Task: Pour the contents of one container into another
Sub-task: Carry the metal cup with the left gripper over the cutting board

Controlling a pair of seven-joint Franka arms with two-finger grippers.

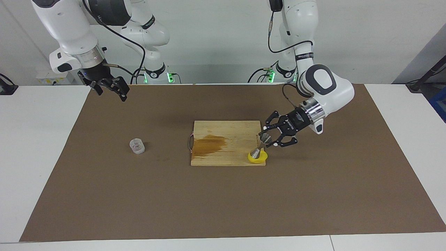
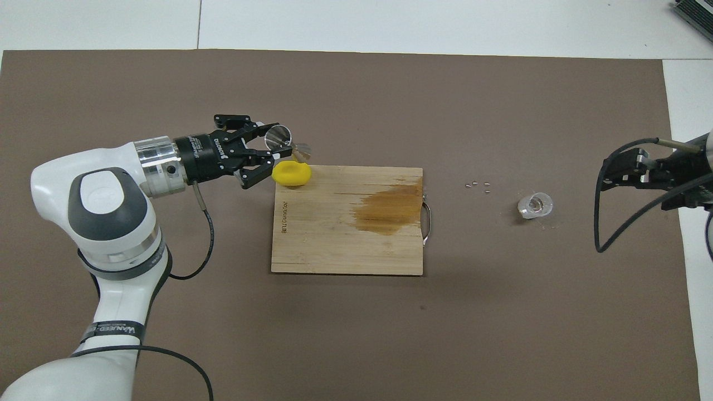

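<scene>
The small silvery hourglass jigger (image 1: 260, 146) (image 2: 285, 140) hangs tilted in my left gripper (image 1: 267, 139) (image 2: 271, 143), which is shut on its upper cone. It is over the yellow lemon (image 1: 262, 158) (image 2: 291, 173) at the corner of the cutting board; I cannot tell whether its lower cone touches the lemon. The clear ribbed glass cup (image 1: 137, 146) (image 2: 535, 205) stands alone on the brown mat toward the right arm's end. My right gripper (image 1: 110, 91) (image 2: 613, 177) waits open in the air at that end, well apart from the cup.
A wooden cutting board (image 1: 226, 130) (image 2: 334, 245) with a dark wet stain lies mid-table, its metal handle toward the cup. Small bits (image 2: 478, 185) lie on the mat (image 1: 223, 202) between board and cup.
</scene>
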